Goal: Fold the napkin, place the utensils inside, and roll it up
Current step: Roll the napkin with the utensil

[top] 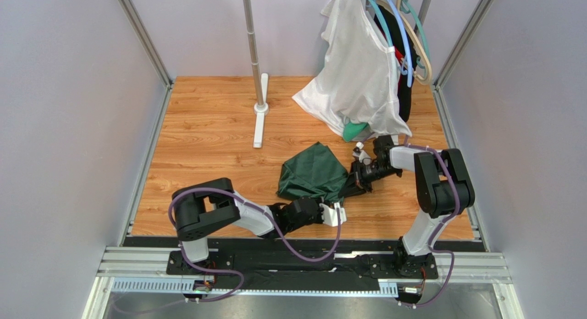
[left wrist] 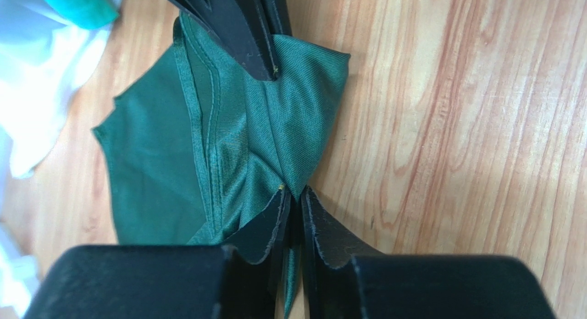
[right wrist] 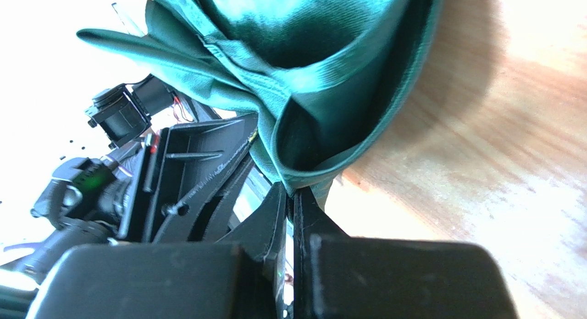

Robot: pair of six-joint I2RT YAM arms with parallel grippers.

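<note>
- Far left: left arm (top: 207, 216) lying low across the near edge of the wooden table (top: 200, 140), elbow bent, forearm reaching right.
- Further back, left of centre: upright metal stand (top: 256, 71) with its white foot on the wood, apart from the cloth.
- Centre: napkin (top: 311, 171), dark green, bunched into a crumpled heap on the table, between the stand's foot and the two grippers; hemmed edge and several folds plain in the left wrist view.
- Just right of the heap's near corner: left gripper (left wrist: 293, 199), jaws pressed narrow with a strip of the green cloth pinched between them.
- Directly opposite, very near it: right gripper (right wrist: 290, 195), jaws all but closed, clamped on a gathered fold of the same cloth; fold rising away from the wood in the right wrist view, shadow beneath.
- Both sets of fingers pointing toward each other, with the napkin's near-right edge held between.
- Behind and right of centre: white garment (top: 358, 71) hanging down to the table, with a brighter green garment (top: 355, 130) peeking out at its lower edge.
- Above that: pale coloured hangers (top: 406, 30), bunched together.
- Far right: right arm (top: 441, 181) standing tall, elbow high, forearm reaching left toward the cloth.
</note>
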